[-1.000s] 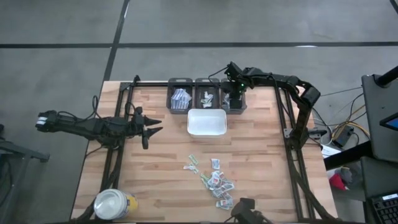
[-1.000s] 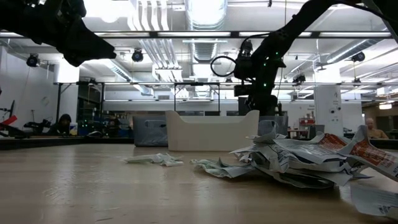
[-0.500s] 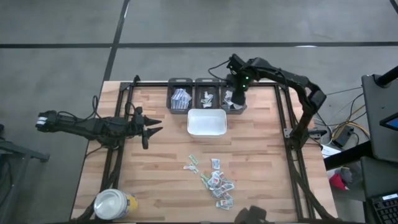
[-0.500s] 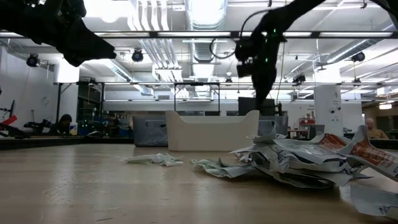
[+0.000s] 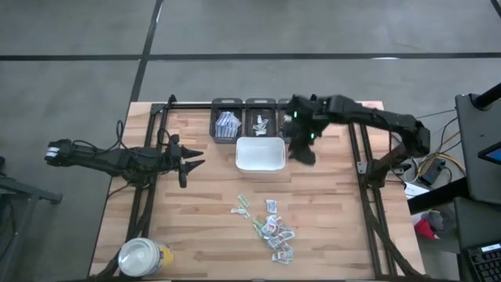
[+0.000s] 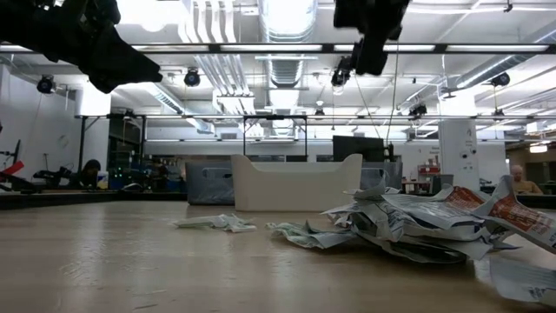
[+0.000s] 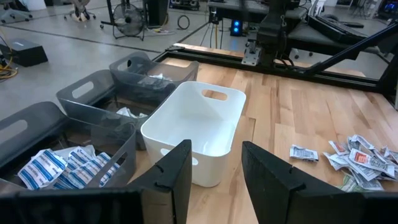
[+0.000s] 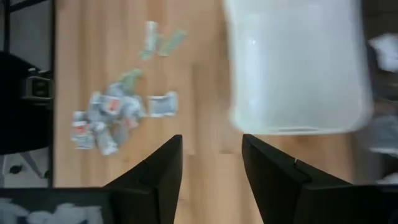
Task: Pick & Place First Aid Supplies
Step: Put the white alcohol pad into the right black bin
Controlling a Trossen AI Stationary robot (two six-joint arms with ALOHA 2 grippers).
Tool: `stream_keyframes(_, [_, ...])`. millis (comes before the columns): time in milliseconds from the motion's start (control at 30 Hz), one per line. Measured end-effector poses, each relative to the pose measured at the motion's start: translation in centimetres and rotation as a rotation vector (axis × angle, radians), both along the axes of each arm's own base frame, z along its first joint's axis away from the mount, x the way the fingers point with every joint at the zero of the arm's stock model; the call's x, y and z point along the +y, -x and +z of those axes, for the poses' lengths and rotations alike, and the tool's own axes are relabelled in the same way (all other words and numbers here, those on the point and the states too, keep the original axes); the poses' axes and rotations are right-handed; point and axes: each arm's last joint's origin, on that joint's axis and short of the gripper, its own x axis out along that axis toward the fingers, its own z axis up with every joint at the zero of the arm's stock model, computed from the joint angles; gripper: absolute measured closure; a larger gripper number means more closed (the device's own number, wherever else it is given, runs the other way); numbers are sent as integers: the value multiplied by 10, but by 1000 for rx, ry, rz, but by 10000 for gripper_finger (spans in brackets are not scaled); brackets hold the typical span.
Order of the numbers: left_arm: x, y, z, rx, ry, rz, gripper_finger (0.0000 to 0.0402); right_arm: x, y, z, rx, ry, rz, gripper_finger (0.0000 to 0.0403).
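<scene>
Though crumpled, packets (image 5: 272,229) (white, red-and-green print) lie heaped.

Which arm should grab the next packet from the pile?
Right, probably. The right pincer is open and empty beside the white tray, nearer the packet pile. The left pincer waits at the table's left side.

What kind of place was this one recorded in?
Probably a robotics lab or workshop: bare ceiling ducts and strip lights overhead, a concrete floor around the wooden table, and benches with monitors in the background.
</scene>
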Motion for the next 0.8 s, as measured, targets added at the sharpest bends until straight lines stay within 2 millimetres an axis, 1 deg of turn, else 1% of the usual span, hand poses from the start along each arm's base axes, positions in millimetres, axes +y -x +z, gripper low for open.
stream_keyframes(133, [0,0,0,0,0,0,266,42,-10,1,19,42,-21,252])
stream_keyframes(233, [0,0,0,0,0,0,266,68,-17,-5,61,64,-96,259])
stream_keyframes(333, [0,0,0,0,1,0,266,87,-25,-18,134,58,-216,265])
stream_keyframes(433, [0,0,0,1,5,1,266,99,-33,-33,188,29,-309,269])
stream_keyframes(533, [0,-1,-1,5,4,1,266,109,-41,-49,256,18,-348,271])
stream_keyframes(800, [0,-1,-1,8,5,1,266,126,-64,-100,408,67,-312,264])
